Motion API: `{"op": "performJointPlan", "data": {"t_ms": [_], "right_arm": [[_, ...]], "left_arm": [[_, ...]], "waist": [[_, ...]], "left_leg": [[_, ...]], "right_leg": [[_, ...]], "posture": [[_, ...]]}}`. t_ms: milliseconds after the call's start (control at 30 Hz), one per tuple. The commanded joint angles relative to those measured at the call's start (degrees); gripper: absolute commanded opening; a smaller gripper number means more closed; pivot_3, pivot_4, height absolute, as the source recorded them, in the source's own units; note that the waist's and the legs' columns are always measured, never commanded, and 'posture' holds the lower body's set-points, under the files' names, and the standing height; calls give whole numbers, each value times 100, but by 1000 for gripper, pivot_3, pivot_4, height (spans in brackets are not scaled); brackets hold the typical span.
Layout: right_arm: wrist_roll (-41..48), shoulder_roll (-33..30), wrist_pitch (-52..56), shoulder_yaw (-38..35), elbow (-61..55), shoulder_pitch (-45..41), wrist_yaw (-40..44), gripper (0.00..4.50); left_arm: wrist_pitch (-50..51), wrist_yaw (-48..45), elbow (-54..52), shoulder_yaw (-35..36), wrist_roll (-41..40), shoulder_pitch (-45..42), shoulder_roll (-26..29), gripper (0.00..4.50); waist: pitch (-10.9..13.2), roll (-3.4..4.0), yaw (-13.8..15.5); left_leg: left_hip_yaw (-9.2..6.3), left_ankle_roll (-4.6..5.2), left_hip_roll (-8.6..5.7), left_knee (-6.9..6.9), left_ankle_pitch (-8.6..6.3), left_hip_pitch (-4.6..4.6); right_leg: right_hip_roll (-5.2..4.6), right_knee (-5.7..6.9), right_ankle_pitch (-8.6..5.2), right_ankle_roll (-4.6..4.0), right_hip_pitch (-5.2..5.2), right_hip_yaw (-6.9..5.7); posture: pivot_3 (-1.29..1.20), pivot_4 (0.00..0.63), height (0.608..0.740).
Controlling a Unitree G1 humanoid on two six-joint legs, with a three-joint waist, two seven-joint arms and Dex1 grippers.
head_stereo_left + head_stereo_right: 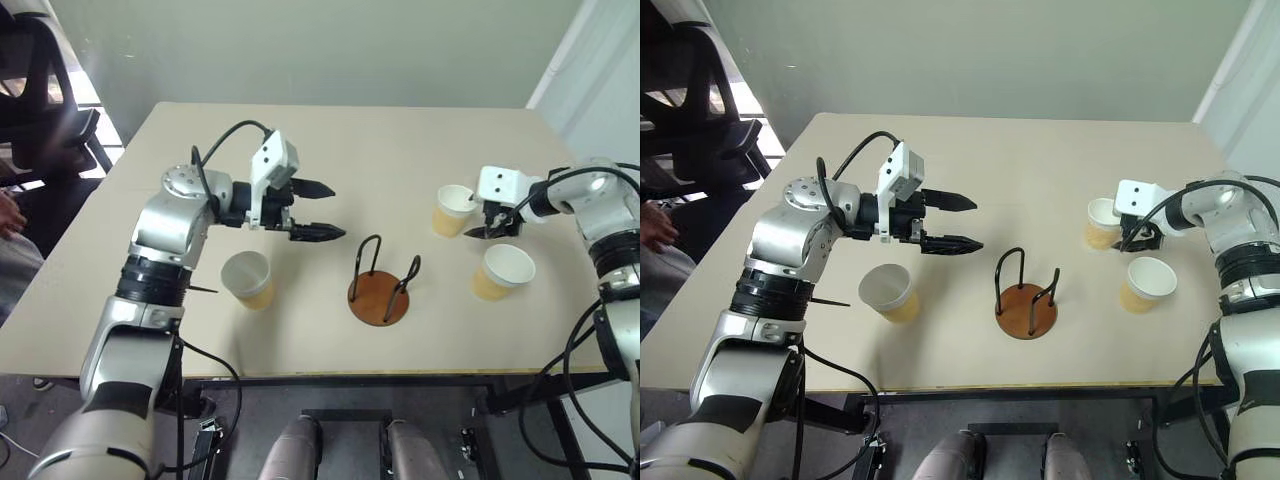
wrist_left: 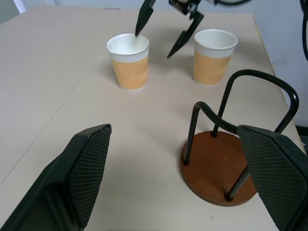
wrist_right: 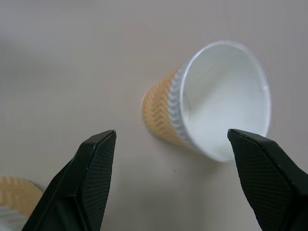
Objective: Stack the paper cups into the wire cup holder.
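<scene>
Right wrist view: open right hand (image 3: 168, 180) frames a ribbed, tapered paper cup (image 3: 211, 103); left hand (image 1: 322, 210) open.

Ribbed tan paper cups (image 2: 128, 61) with smooth white insides. Glossy black wire on the holder (image 2: 226, 159), matt reddish-brown wooden base. Matt beige surface (image 1: 400, 150). Textured black pads (image 2: 89, 171).

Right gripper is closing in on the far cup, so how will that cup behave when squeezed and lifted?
The paper cup looks thin-walled and empty, so it is probably very light and may dent under a hard squeeze. Its ribbed outside should give the right gripper some grip. Standing upright on its narrower base, it could tip if nudged near the rim.
</scene>
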Motion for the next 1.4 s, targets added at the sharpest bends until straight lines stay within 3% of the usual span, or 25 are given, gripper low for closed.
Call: {"op": "performJointPlan", "data": {"t_ms": [33,100,400,533,833,933,1067,1167,1400], "right_arm": [[-258,99,-249,33,275,-313,-224,3589],[-335,202,-279,20,396,-409,-276,3229],[-310,220,-296,-104,287,-713,240,48],[13,44,-56,-314,-400,-580,900,48],[978,-667,1634,-895,-3542,428,2081,48],[966,-819,1828,-927,-4049,603,1984,48],[654,-796,1582,-814,-3692,557,1505,48],[466,-732,1242,-710,-3190,433,1256,626],[-215,-296,218,-315,-1804,66,421,3055]], "left_arm": [[-57,17,-203,122,-48,-14,67,4497],[-82,13,-180,112,-33,-11,76,4500],[-205,-50,-83,44,17,-10,76,4500],[-233,-82,-35,27,21,-28,61,4500],[-294,-246,95,-20,14,-50,8,4500],[-361,-300,219,-13,47,-68,18,4500],[-368,-301,255,-20,56,-75,-18,4500],[-384,-272,250,-24,73,-56,-32,4500],[-358,-223,152,16,74,12,-3,4500]], "waist": [[0,0,-1],[0,0,-3],[1,1,5],[1,2,5],[1,2,10],[1,2,7],[1,2,5],[1,2,12],[1,2,-4]], "left_leg": [[0,-1,1,0,0,0],[0,-3,5,0,-2,0],[0,-16,10,-2,-10,-2],[0,-20,13,-4,-15,-8],[-16,-32,32,-2,-20,-18],[-19,-38,37,-3,-15,-17],[-25,-34,38,0,-4,-5],[-28,-29,36,3,3,-1],[-29,-26,39,1,8,5]], "right_leg": [[0,0,1,-2,-1,0],[1,0,3,-5,-2,-1],[2,-1,-3,-25,-4,-7],[2,-1,-8,-34,-8,-16],[5,3,-28,-66,-3,-71],[8,7,-28,-66,-4,-77],[8,9,-28,-67,10,-81],[7,8,-24,-71,16,-82],[8,13,-16,-68,13,-83]], "posture": [[0,150,740],[0,150,740],[0,150,740],[0,150,740],[0,150,740],[0,150,740],[0,150,740],[0,150,740],[0,150,740]]}}
